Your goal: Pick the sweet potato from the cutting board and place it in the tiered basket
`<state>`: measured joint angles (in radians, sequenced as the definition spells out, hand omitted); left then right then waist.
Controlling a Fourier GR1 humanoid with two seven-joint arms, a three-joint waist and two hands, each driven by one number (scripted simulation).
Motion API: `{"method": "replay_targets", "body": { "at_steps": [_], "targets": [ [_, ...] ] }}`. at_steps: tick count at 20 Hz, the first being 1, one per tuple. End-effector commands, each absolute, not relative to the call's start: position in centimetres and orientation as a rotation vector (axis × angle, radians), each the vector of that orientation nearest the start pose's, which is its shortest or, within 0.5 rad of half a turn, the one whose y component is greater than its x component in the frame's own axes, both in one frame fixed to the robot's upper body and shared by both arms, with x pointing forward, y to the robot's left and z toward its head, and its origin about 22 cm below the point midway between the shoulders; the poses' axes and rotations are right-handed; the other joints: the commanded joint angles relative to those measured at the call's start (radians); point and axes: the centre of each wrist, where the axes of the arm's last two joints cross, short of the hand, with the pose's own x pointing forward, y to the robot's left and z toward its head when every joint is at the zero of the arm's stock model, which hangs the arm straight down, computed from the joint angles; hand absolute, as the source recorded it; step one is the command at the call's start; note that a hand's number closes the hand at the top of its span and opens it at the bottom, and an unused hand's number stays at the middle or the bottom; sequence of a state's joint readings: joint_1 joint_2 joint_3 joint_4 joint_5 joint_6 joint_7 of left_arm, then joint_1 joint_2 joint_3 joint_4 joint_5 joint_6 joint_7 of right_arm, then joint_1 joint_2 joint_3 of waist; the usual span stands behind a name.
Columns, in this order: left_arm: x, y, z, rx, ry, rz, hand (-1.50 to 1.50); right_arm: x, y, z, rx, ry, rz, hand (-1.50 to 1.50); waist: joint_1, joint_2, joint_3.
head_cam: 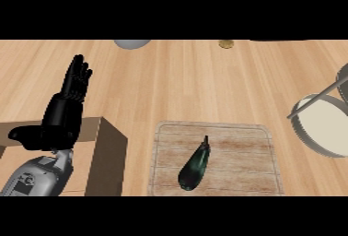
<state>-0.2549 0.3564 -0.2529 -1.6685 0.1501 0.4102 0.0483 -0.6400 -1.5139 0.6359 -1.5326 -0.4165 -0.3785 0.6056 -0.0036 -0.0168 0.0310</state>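
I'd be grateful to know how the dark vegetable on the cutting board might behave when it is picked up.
The vegetable looks stiff, so it should hold its shape. Its glossy skin may be slippery. Being long, rounded and tapered, it could roll sideways on the flat board if nudged.

Pale worn wood grain on cutting board (238, 133); glossy dark skin on vegetable (194, 166); smooth grey metal-looking basket (326, 126) at 3 o'clock

Light wood-plank counter (183, 78) fills the view, grain running top to bottom, even flat light. Brown box-like block (108, 156) at lower left. At the far edge, a grey rounded object (132, 44) and a small gold round thing (226, 44), both cut off.
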Motion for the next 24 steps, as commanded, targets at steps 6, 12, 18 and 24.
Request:
{"method": "replay_targets", "body": {
  "at_steps": [6,12,18,24],
  "targets": [
    [26.5,22.0,3.9,0.222,-1.649,-0.059,0.0,29.1,-41.3,29.9,-1.035,-1.344,0.083,-1.5,-0.046,0.013,-0.028],
    [26.4,22.5,5.0,0.256,-1.648,-0.028,0.0,27.6,-46.3,29.4,-1.022,-1.255,-0.114,-1.5,-0.093,0.001,-0.026],
    [24.3,25.4,4.0,0.329,-1.617,0.002,0.0,25.4,-51.7,27.4,-0.914,-1.294,-0.185,-1.5,-0.153,-0.016,-0.023],
    [24.0,26.1,4.3,0.351,-1.61,0.033,0.0,21.5,-56.9,25.2,-0.856,-1.301,-0.186,-1.5,-0.193,-0.013,-0.023]
  ]
}}
